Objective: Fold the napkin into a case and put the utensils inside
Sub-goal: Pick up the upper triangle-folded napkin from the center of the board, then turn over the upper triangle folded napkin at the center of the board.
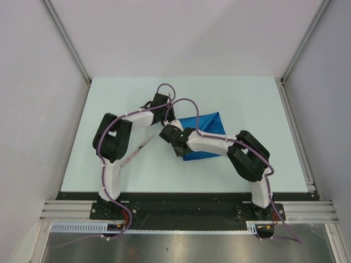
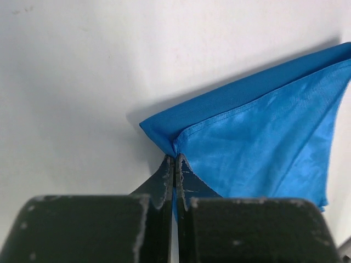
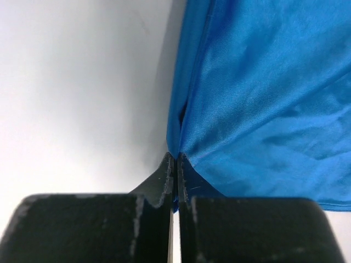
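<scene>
Napkin (image 1: 205,134) at mid-fold, seen from overhead and from both wrists. The blue cloth lies on the counter (image 1: 230,93), with both arms reaching to its left edge. In the left wrist view, the left hand (image 2: 174,159) is closed tight on one corner of the cloth (image 2: 258,142), where I can make out two layers meeting at the pinch. In the right wrist view, the right hand (image 3: 174,156) is likewise clamped on a corner or edge of the cloth (image 3: 263,98), the fabric fanning away from the jaws to the right. From overhead the cloth reads as an irregular four-sided shape, broad, with a sheen and soft creases.

Progress, as I judge it: the cloth appears at least partly doubled over, and both grips are set for a fold. The narrow case is not yet formed. A slim grey piece that I take for the utensils (image 1: 138,149) lies left of the napkin, well apart from it and beside the left arm; nothing metal sits in or on the cloth. Remaining: finish the folds, then load the cutlery.
</scene>
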Available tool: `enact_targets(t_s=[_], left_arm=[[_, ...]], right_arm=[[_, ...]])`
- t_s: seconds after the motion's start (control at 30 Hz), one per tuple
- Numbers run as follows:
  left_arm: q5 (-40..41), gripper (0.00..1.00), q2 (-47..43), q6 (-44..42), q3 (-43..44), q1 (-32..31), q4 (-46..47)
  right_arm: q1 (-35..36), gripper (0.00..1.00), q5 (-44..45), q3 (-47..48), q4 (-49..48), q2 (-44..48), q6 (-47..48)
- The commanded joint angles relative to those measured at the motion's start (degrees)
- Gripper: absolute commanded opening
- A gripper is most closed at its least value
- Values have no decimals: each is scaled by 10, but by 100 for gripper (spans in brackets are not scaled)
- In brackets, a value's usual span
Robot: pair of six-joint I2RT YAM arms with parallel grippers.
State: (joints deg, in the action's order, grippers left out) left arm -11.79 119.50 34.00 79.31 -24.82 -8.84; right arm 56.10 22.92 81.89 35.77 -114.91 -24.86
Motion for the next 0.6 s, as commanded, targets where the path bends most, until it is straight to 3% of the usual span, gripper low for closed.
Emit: enact_targets(t_s=[0.0, 0.37, 0.57], left_arm=[[-47, 0, -73, 43, 11, 15, -17], [-65, 0, -256, 77, -89, 82, -57], [-51, 0, -414, 54, -113, 154, -128]], right_arm=[[2, 0, -74, -1, -9, 88, 8], [53, 0, -197, -1, -69, 144, -44], [110, 0, -255, 92, -98, 111, -59]])
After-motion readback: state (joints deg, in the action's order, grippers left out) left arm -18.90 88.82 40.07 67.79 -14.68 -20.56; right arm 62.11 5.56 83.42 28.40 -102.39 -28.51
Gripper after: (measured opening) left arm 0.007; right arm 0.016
